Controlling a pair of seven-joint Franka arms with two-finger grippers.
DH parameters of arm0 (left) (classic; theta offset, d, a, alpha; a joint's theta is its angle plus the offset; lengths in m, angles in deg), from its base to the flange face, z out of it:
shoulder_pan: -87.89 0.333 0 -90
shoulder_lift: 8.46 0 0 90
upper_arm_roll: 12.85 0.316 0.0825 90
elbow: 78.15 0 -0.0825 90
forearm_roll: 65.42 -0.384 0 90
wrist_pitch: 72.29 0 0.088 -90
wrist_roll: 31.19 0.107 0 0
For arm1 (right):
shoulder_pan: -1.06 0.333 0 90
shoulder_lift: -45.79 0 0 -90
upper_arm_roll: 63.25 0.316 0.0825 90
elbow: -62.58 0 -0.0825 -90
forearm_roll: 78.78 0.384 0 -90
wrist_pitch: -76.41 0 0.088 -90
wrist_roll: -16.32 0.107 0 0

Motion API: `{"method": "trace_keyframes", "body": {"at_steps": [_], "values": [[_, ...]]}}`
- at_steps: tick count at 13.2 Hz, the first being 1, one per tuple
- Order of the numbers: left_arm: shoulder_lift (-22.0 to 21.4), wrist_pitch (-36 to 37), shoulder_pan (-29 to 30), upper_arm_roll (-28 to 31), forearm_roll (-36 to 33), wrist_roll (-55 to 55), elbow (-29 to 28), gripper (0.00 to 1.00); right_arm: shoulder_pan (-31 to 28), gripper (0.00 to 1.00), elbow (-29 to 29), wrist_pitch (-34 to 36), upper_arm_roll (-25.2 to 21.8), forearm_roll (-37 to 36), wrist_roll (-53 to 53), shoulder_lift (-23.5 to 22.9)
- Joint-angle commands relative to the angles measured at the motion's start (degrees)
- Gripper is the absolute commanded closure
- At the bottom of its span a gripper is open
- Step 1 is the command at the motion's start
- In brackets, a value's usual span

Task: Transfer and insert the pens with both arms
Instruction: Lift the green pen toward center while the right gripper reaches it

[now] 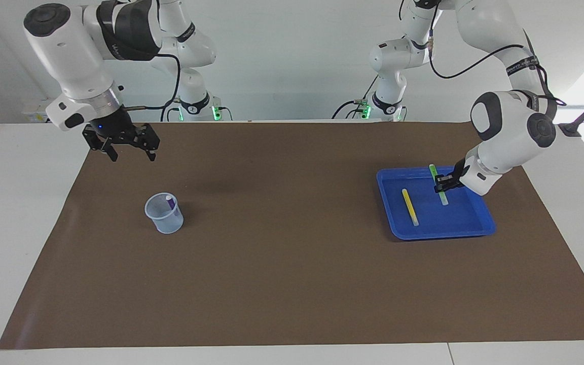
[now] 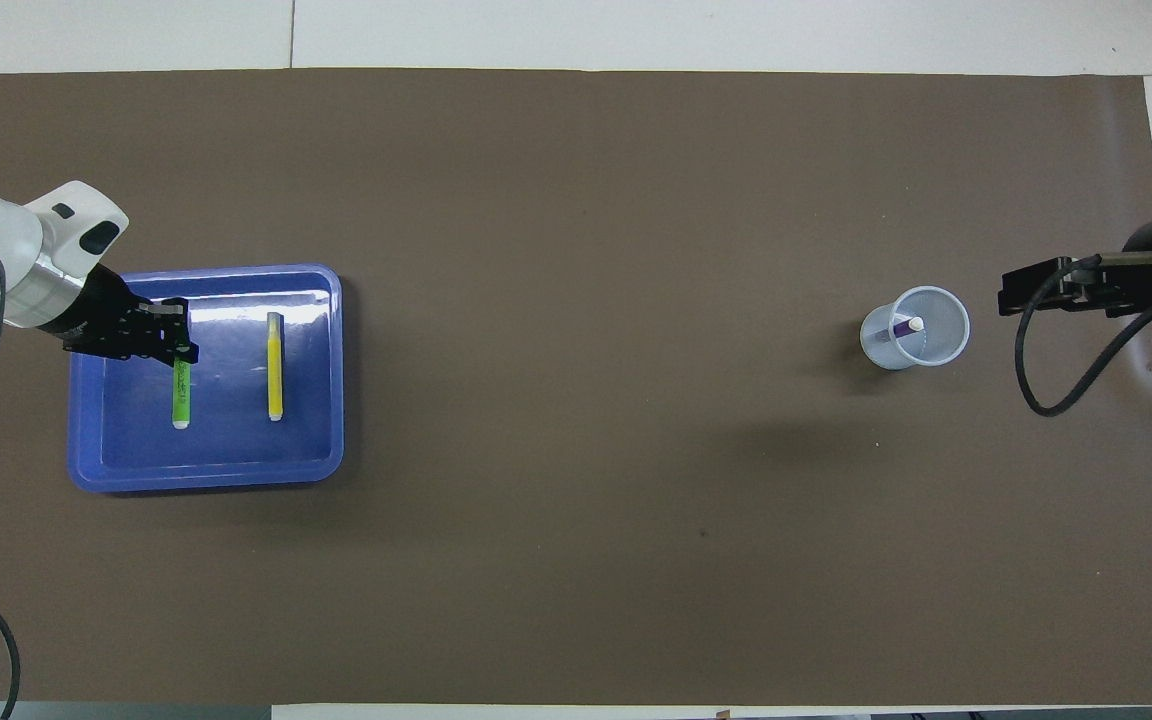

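Green pen point(image 1: 437, 182), whitish-tipped, clamped in left gripper point(image 1: 443, 183) over tray point(image 1: 441, 230); right gripper point(image 1: 129, 151) spread, empty.

Bright, even light; soft shadows; glare on tray point(image 2: 236, 312).

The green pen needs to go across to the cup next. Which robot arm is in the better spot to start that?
Left. The left gripper is shut on the green pen, lifted over the blue tray. The right gripper hangs open and empty, up beside the cup.
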Motion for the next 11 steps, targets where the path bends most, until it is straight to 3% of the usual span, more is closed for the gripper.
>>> {"method": "trace_keyframes", "body": {"at_steps": [1,4,7,9,11], "values": [[0.56,7.42,-2.04,0.06,6.29,-16.06,6.08,1.00,-1.50,0.00,1.60,1.81,1.03,-0.73,1.23,-1.05],[0.39,8.75,-4.34,-0.82,14.27,-40.58,8.46,1.00,-3.86,0.00,1.16,1.46,3.56,-0.73,1.23,-0.87],[-0.31,9.72,-4.34,-1.79,26.05,-55.89,8.47,1.00,-3.34,0.00,1.16,1.29,4.71,0.14,4.73,-0.87],[-0.84,9.28,-4.26,-4.06,31.42,-64.26,8.03,1.00,-3.43,0.00,1.69,0.67,8.66,0.85,7.11,-1.13],[-1.81,9.02,-4.43,-6.52,35.21,-69.98,7.33,1.00,-3.43,0.00,2.39,-1.17,11.73,6.18,11.93,-1.48]]}}
